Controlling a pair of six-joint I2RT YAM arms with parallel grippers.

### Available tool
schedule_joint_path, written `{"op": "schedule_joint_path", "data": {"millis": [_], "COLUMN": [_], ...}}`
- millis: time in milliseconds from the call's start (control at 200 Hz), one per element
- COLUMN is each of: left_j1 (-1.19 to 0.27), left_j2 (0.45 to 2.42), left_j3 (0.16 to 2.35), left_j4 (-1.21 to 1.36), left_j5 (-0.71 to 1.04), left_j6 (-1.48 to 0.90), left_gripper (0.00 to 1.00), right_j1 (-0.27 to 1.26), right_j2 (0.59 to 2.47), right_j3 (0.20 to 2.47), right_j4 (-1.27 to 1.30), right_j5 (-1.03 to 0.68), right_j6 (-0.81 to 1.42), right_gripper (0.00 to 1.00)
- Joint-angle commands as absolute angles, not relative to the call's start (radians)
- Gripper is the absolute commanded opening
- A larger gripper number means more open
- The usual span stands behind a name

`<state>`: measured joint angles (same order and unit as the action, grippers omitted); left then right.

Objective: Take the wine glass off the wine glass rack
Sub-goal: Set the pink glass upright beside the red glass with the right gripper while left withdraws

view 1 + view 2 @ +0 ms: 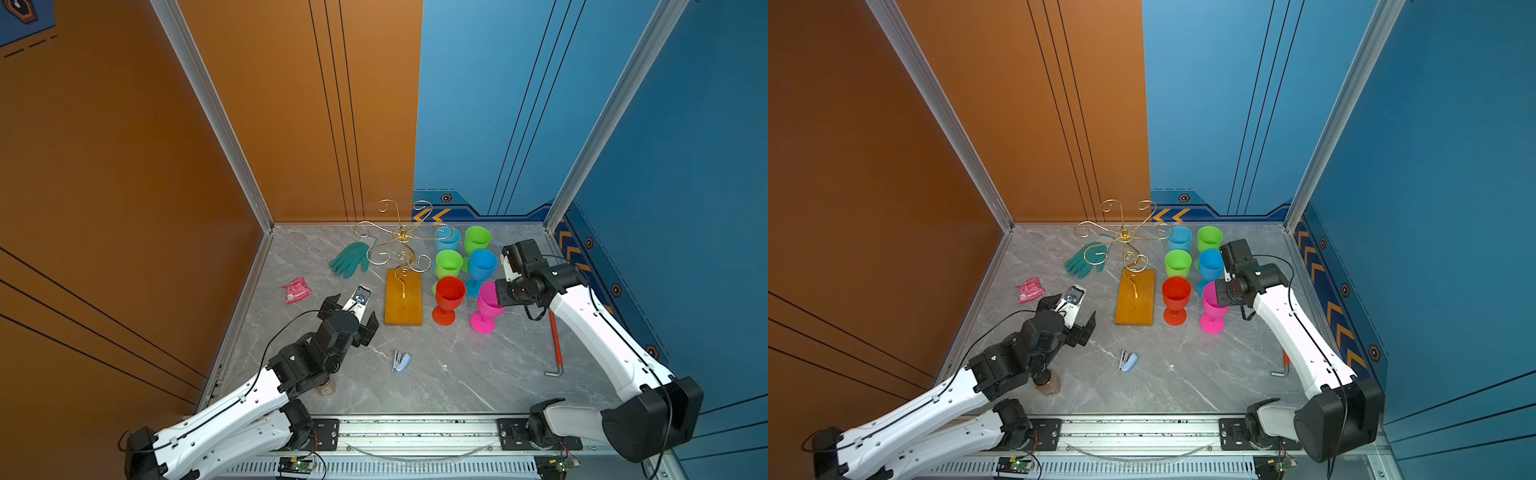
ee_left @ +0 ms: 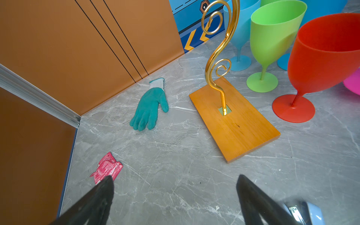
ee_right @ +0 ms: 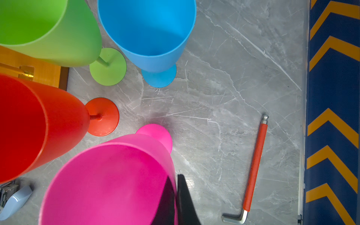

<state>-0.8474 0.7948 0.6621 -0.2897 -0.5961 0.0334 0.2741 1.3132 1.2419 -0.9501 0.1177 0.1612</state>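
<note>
the rack [image 1: 403, 303] stands near the middle of the table [image 1: 436, 374], and all six curled arms are bare in both top views. the pink glass [image 3: 109, 175] is off it, right of the rack's wooden base, at the front of a cluster. the red glass [image 1: 449, 293] is beside it, with green glasses [image 1: 478, 239] and blue glasses [image 1: 483, 264] behind. the cluster is packed tight on one side, likely so each glass lands clear of the rack's arms and of the left arm.

the right claw [image 3: 176, 187] is closed on the pink glass, pinching the rim wall. one finger is inside the bowl, showing dark through the plastic, and the other is outside. a rim pinch from above suits a thin cup and keeps the fingers away from the red glass next door. the pink foot looks down on the table, but whether it sits flat is hard to tell.

the left claw [image 2: 175, 177] is spread wide and holds nothing. it hovers well above bare table left of the base, probably parked where it could steady the rack without blocking the other arm.

judging by the empty rack, the task seems almost done, and only the release of the pink glass is left. letting go while the glass leans could tip it into the red one.

a glove [image 1: 351, 257], a stapler [image 1: 401, 360] and a hex key [image 1: 555, 345] lie apart, out of the way.
</note>
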Motion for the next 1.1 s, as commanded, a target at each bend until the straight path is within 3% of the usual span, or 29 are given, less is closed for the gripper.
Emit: {"op": "schedule_joint_path", "data": {"millis": [0, 446, 1096], "left_j1": [-0.823, -0.749, -0.672], "left_j2": [0.795, 0.804, 0.819], "left_j3": [0.667, 0.663, 0.658], "left_j4": [-0.316, -0.320, -0.318], "left_j5": [-0.572, -0.567, -0.549], "left_j6": [-0.006, -0.049, -0.087], "left_gripper": [0.98, 0.98, 0.98], "right_j1": [0.265, 0.261, 0.260], "right_j2": [1.335, 1.391, 1.434], "right_j3": [1.270, 1.266, 1.259], "right_j4": [-0.905, -0.854, -0.816], "right_j5": [0.132, 0.113, 0.104], "right_j6": [0.181, 0.179, 0.172], "right_gripper": [0.00, 0.00, 0.09]}}
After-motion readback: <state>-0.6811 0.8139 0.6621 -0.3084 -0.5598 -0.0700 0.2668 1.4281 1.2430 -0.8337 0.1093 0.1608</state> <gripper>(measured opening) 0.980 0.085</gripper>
